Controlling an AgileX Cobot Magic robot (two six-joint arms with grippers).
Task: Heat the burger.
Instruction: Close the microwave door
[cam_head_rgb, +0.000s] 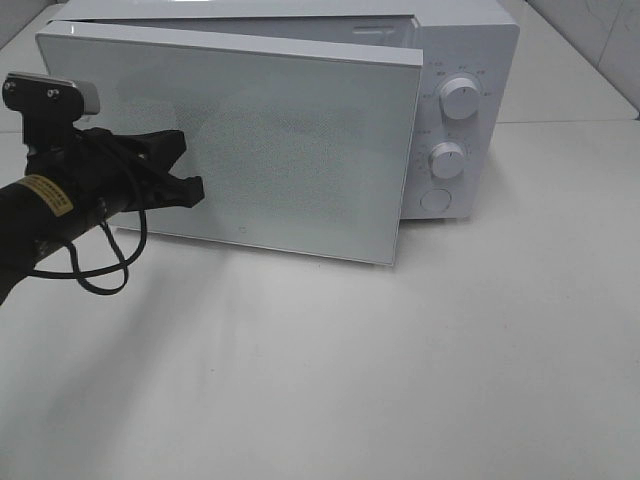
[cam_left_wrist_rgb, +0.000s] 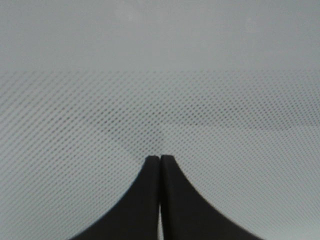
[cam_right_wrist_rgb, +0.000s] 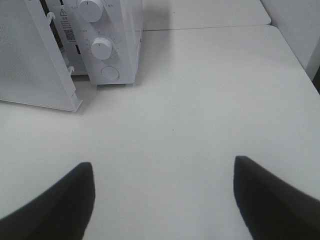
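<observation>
A white microwave (cam_head_rgb: 470, 60) is seen standing at the back of a pale table (cam_head_rgb: 400, 360), with its door (cam_head_rgb: 280, 140) swung partly open, so that the free edge is held off the body in front of the control panel. On that panel an upper knob (cam_head_rgb: 459, 97), a lower knob (cam_head_rgb: 447, 159) and a round button (cam_head_rgb: 436, 201) are set one below the other. In the right wrist view, latch hooks can be made out on the door's free edge. The left gripper (cam_head_rgb: 190, 188) is held against the outer face of the door, towards its hinged side, and its two black fingers (cam_left_wrist_rgb: 150, 200) are pressed together with nothing between them. The dotted screen of the door fills the left wrist view right up to the fingertips, though whether the tips actually touch the glass cannot be told. A wrist camera (cam_head_rgb: 50, 95) is carried on top of this arm, and a black cable (cam_head_rgb: 100, 270) hangs in a loop beneath it. The right gripper (cam_right_wrist_rgb: 162, 165) is shown only in its own wrist view, where it is held above bare table with its fingers spread wide apart and nothing between them, well apart from the microwave. The burger is not shown in any view, and the oven's inside is hidden by the door, so its place cannot be told.
</observation>
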